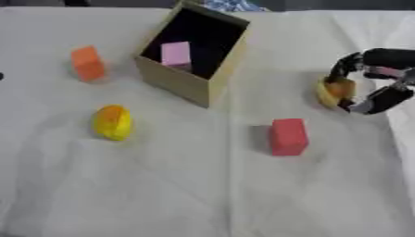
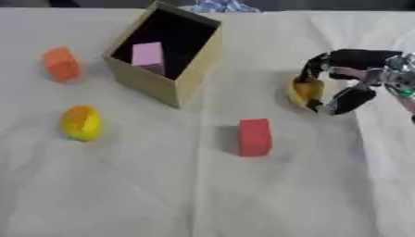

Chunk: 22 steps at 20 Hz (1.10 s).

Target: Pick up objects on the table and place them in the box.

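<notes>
A tan cardboard box [image 1: 174,78] with a dark inside stands at the back centre, and a pink block [image 1: 175,53] lies in it. On the white cloth lie an orange block [image 1: 87,63] at the left, a yellow-orange rounded object [image 1: 112,121] in front of it, and a red block [image 1: 288,136] right of centre. At the right, my right hand [image 2: 350,78] has its fingers and thumb curled round a small yellow-orange object [image 2: 304,91] that sits low on the cloth. My left hand does not show.
The white cloth [image 1: 203,194] covers the whole table and has some folds. A blue patterned thing [image 1: 233,5] shows behind the box at the far edge.
</notes>
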Tool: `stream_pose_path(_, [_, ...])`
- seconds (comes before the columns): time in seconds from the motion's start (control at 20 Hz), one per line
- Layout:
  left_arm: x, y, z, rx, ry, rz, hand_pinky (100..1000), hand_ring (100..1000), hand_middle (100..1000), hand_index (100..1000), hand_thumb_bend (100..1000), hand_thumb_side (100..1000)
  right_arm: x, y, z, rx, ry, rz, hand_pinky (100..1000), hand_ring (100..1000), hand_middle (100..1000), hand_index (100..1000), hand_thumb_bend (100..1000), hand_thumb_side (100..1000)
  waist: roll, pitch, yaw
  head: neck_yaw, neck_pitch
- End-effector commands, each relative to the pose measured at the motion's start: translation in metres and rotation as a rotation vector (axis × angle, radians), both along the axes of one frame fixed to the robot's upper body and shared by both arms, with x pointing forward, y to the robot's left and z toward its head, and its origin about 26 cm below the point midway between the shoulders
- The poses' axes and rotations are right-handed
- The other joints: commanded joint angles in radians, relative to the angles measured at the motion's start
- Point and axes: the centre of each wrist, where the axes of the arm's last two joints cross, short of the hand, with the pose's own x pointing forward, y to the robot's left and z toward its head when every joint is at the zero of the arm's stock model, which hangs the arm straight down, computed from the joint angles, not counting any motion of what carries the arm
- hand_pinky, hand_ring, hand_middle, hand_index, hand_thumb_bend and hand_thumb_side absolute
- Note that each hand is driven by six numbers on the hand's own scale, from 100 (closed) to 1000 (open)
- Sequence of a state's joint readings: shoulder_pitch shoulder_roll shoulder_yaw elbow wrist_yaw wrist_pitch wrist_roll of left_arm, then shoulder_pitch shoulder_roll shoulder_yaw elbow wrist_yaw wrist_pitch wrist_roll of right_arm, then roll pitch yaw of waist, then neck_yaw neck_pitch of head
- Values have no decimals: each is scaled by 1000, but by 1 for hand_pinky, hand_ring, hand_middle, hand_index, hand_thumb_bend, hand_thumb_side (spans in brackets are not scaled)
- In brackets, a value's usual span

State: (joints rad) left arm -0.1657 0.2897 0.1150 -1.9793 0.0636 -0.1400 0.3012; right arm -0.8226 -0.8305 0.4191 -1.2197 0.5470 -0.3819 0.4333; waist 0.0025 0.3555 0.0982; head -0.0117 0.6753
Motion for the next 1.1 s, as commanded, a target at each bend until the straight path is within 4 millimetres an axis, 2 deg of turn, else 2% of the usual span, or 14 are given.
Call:
stream_pose_path(0.05, [-2, 0, 8, 11, -29, -6, 803, 596, 641, 810, 399, 693, -3, -3, 16, 43, -78, -23, 852, 681, 418, 541, 118, 100, -1, -26, -1, 2, -15])
stream_pose_path(0.25, [-2, 0, 7, 12, -28, -3, 804, 596, 641, 810, 400, 691, -5, 1, 25, 84, -130, -19, 852, 676, 408, 537, 100, 100, -4, -34, -2, 3, -13])
stream_pose_path(0.6, [-3, 1, 7, 17, -28, -2, 804, 597, 642, 811, 400, 690, -12, 19, 58, 118, -201, 38, 854, 676, 411, 542, 100, 100, -12, -43, -1, 4, -11])
stream_pose_path(0.85, [-2, 0, 9, 27, -31, -10, 805, 598, 643, 811, 400, 688, 0, 53, 84, 147, -219, 111, 855, 674, 408, 542, 100, 100, -18, -47, 9, -7, -9])
stream_pose_path(1.1, [0, -1, 12, 39, -41, -27, 805, 598, 643, 811, 399, 688, 20, 95, 103, 186, -236, 178, 856, 670, 403, 541, 100, 100, -28, -43, 38, -43, -12])
